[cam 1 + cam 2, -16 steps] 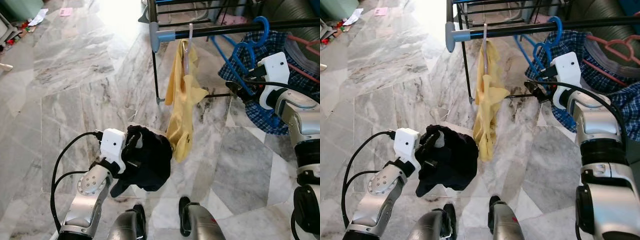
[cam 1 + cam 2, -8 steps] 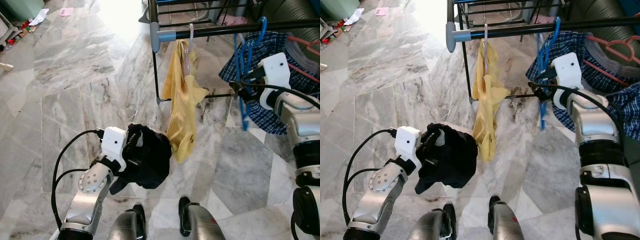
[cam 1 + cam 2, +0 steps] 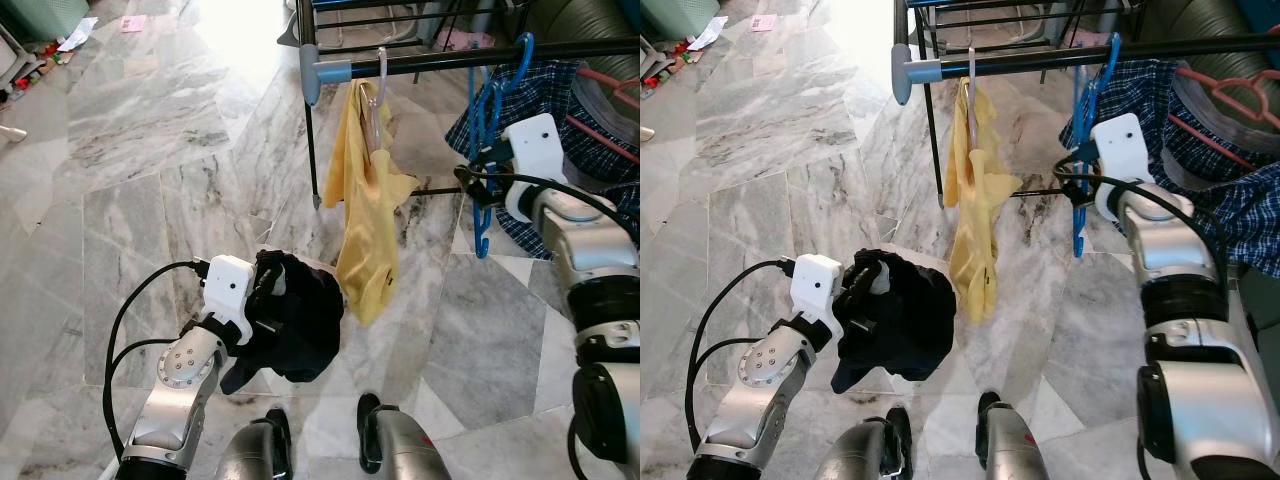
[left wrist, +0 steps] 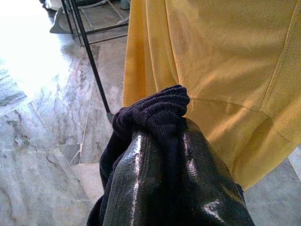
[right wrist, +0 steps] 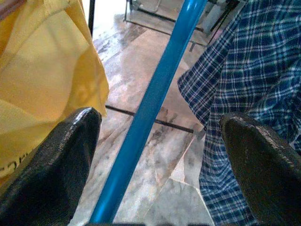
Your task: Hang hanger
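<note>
A blue hanger (image 3: 484,150) hangs by its hook from the black rail (image 3: 430,60), turned edge-on to me. My right gripper (image 3: 470,186) is level with the hanger's lower part. In the right wrist view its fingers (image 5: 51,165) stand wide apart, open, with the blue hanger bar (image 5: 150,108) running between them and touching neither. My left gripper (image 3: 262,298) is low in front of me, shut on a bunched dark garment (image 3: 298,318) that drapes over its fingers (image 4: 136,188).
A yellow shirt (image 3: 365,210) hangs on a pale hanger near the rail's blue end cap (image 3: 310,72), just behind the dark garment. Right of the blue hanger hang a plaid shirt (image 3: 550,95) and a pink hanger (image 3: 605,85). The rack's upright (image 3: 311,150) stands on marble floor.
The blue hanger has turned from broadside to edge-on and now hangs straight down from the rail. My right arm has shifted slightly left and down. The left arm holds still.
</note>
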You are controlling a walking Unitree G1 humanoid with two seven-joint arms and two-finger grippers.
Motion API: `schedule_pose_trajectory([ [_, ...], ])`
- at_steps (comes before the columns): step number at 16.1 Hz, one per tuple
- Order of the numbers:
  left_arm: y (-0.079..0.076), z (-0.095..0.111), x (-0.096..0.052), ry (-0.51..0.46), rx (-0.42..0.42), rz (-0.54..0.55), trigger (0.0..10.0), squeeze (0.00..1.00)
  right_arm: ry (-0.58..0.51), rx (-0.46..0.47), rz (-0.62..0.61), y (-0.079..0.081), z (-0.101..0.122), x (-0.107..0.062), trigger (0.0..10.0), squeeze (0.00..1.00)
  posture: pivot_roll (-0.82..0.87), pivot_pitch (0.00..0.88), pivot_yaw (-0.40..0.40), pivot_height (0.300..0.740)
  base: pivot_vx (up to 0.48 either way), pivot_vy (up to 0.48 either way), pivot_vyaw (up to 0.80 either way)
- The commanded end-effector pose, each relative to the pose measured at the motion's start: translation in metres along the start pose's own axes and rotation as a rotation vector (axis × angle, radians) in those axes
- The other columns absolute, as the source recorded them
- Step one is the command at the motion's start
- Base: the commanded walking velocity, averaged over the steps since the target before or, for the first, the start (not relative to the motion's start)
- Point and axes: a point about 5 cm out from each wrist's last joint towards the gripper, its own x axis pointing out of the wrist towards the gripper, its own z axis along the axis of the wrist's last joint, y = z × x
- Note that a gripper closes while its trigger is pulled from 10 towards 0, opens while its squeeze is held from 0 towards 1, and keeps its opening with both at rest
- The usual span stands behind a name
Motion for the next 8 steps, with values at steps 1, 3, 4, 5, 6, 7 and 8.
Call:
schedule_pose_trajectory([
  [1,0.0,-0.007,-0.004,0.025,0.001,0.002,10.0,0.0,-0.005,-0.006,-0.033,-0.001,0.003,0.003,10.0,0.0,-0.06,0.3,0.08,0.74,0.0,0.0,0.0],
  [3,0.0,-0.007,-0.003,0.028,0.001,-0.001,10.0,0.0,-0.006,-0.011,-0.053,-0.002,0.007,0.005,10.0,0.0,-0.06,0.299,0.083,0.74,0.0,0.0,0.0],
  [4,0.0,-0.007,-0.003,0.029,0.001,-0.003,10.0,0.0,-0.005,-0.011,-0.071,-0.003,0.009,0.007,10.0,0.0,-0.06,0.299,0.083,0.74,0.0,0.0,0.0],
  [5,-0.001,-0.007,-0.002,0.029,0.001,-0.005,10.0,0.0,-0.008,-0.002,-0.09,-0.004,0.012,0.008,10.0,0.0,-0.06,0.299,0.083,0.74,0.0,0.0,0.0],
  [6,-0.001,-0.007,-0.002,0.029,0.001,-0.006,10.0,0.0,-0.013,0.007,-0.108,-0.005,0.015,0.009,10.0,0.0,-0.07,0.296,0.084,0.74,0.0,0.0,0.0],
  [7,-0.001,-0.008,-0.002,0.03,0.001,-0.007,10.0,0.0,-0.015,0.012,-0.121,-0.005,0.018,0.011,9.9,0.0,-0.07,0.296,0.084,0.74,0.0,0.0,0.0],
  [8,-0.001,-0.008,-0.002,0.03,0.002,-0.008,10.0,0.0,-0.015,0.021,-0.12,-0.003,0.019,0.013,5.5,0.0,-0.06,0.294,0.084,0.74,0.0,0.0,0.0],
])
